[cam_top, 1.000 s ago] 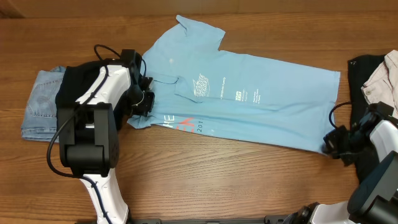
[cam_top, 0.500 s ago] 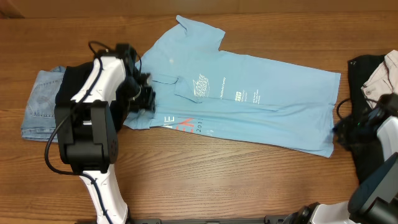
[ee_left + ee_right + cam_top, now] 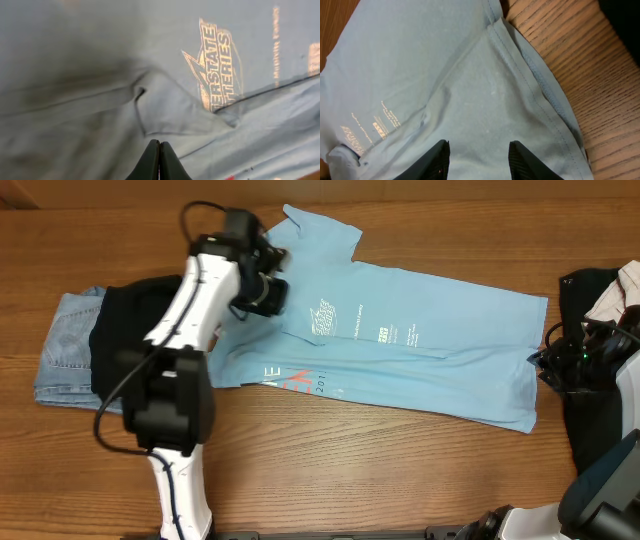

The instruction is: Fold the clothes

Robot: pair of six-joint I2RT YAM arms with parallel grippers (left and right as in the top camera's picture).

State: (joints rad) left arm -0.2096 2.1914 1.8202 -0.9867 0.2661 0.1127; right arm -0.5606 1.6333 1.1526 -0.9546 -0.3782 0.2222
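The clothes are one light blue T-shirt (image 3: 400, 340), folded lengthwise across the middle of the table with small pale print on its chest and red and white letters near its lower left edge. My left gripper (image 3: 275, 285) hovers over the shirt's upper left part, beside the sleeve. In the left wrist view it (image 3: 159, 146) is shut with nothing between its fingers, above creased cloth (image 3: 75, 75) near the chest print (image 3: 215, 75). My right gripper (image 3: 548, 365) sits at the shirt's right hem. In the right wrist view it (image 3: 480, 160) is open over the cloth (image 3: 445, 75), holding nothing.
Folded jeans (image 3: 62, 350) with a black garment (image 3: 125, 325) on top lie at the left, beside the left arm. A pile of black and pale clothes (image 3: 600, 295) sits at the right edge. Bare wooden table (image 3: 400, 470) runs along the front.
My left gripper left the shirt's left edge and moved up and right over the shirt, shut and empty. The right gripper let go of the lower right corner, opened and drew back up-right.
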